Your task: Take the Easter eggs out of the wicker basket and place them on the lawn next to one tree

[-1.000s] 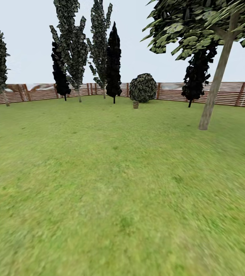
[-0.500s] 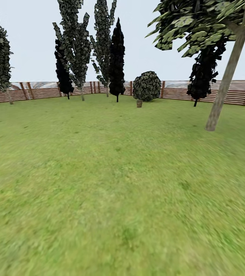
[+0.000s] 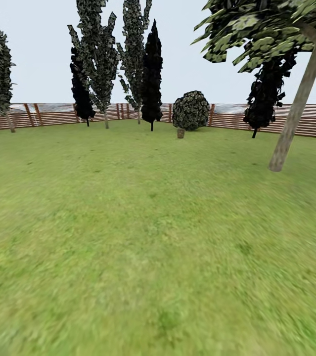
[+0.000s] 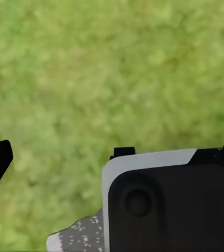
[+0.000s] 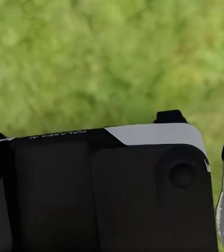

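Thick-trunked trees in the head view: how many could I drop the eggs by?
1: the tree with the leaning grey-brown trunk, at right on the lawn. Others may stand outside the picture.

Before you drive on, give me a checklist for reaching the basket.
1. Wicker basket in sight: ok, small and far off, in front of the round bush.
2. Lawn between here and the basket free of obstacles: ok.
3. Eggs in the basket: cannot tell, too far.
4. Thick-trunked tree available for the drop: ok, ahead to the right.
5. Jaws free to grasp: cannot tell; both wrist views show robot body over grass.
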You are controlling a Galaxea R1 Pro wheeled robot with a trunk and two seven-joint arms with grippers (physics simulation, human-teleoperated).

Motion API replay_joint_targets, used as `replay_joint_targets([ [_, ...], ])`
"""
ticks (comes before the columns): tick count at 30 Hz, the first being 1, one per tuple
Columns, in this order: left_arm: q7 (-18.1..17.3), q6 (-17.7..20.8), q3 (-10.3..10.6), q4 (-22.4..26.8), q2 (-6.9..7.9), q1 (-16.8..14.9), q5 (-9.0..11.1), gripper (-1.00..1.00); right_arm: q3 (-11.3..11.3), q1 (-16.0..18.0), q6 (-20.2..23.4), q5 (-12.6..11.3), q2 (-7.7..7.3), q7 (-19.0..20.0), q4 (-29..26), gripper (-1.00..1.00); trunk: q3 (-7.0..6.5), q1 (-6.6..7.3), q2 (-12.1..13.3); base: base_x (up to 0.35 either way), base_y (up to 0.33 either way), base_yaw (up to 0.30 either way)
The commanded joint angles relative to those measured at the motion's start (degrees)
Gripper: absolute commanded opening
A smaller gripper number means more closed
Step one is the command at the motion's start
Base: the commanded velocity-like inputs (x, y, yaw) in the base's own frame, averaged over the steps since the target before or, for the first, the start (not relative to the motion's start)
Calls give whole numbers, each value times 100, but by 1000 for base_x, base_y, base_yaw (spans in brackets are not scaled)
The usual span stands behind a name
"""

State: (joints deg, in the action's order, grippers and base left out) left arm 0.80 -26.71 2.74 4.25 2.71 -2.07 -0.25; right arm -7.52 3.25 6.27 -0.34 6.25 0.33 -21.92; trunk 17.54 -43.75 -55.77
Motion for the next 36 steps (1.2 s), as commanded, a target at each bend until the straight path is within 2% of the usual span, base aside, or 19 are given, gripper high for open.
replay_joint_targets([
  [1, 8, -19, 25, -4, 2, -4, -2, 100, -25, 1, 33, -5, 3, 0, -14, 100, 7, -4, -4, 337, 0, 1],
  [14, 8, -19, 25, -3, 2, -4, -1, 100, -33, 1, 32, -10, -3, -20, -14, 100, 7, -4, -4, 337, 0, 49],
  [36, 8, -12, 25, -11, 2, -4, -8, 100, -30, 1, 33, -10, 4, -41, -14, 100, 7, -4, -4, 337, 0, 272],
])
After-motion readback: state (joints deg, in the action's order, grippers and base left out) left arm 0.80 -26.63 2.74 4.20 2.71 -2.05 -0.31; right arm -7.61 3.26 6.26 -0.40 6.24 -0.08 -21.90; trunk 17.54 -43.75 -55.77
